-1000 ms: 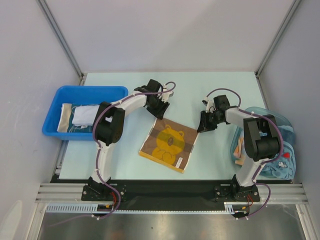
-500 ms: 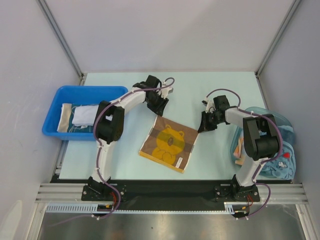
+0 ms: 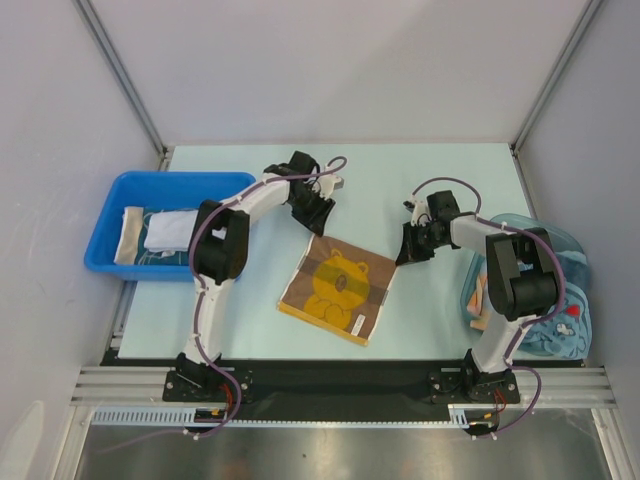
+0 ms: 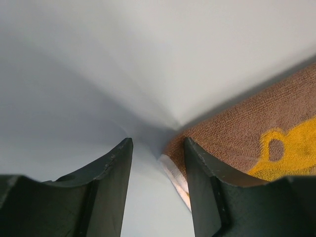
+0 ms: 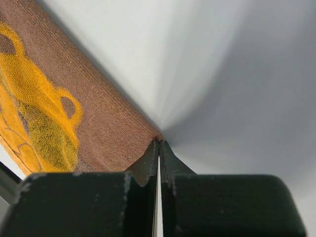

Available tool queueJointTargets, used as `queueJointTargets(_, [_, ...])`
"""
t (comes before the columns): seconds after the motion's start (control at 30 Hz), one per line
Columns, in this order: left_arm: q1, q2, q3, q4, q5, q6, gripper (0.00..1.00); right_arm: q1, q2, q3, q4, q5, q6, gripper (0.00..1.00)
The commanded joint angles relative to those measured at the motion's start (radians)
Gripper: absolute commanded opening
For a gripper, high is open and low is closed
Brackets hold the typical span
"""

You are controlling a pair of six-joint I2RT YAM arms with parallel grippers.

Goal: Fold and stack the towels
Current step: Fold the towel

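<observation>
Overhead plus wrist close-ups (towel point(image 3: 336, 287) shared).

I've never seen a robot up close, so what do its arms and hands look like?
The left arm and right arm are slim white tubes with chunky black joints; purple cables loop along both. The left hand and right hand are black, each with two flat tapered fingers.

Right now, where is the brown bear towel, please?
In the top view, the brown bear towel lies flat mid-table, between the left gripper and right gripper.
</observation>
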Motion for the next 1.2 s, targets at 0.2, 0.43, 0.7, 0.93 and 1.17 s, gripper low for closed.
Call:
queueJointTargets(0.2, [0.019,0.022,0.042,-0.048,0.105,0.046,0.41,-0.013,0.033,0.027,0.002,0.015,-0.026,0.00])
queueJointTargets(0.43, [0.017,0.087,0.097,-0.125,0.116,0.046,0.13,-0.013,0.048,0.042,0.002,0.013,-0.021,0.00])
queueJointTargets(0.7, [0.019,0.019,0.084,-0.045,0.130,-0.074,0.00,-0.011,0.022,0.104,0.054,0.078,0.020,0.00])
queueJointTargets(0.93, [0.039,-0.186,-0.020,0.217,0.156,-0.244,0.00,-0.011,-0.105,0.139,0.156,0.137,0.011,0.00])
queueJointTargets(1.17, [0.048,-0.415,-0.142,0.319,0.089,-0.272,0.00,-0.023,-0.297,0.202,0.173,0.223,-0.001,0.00])
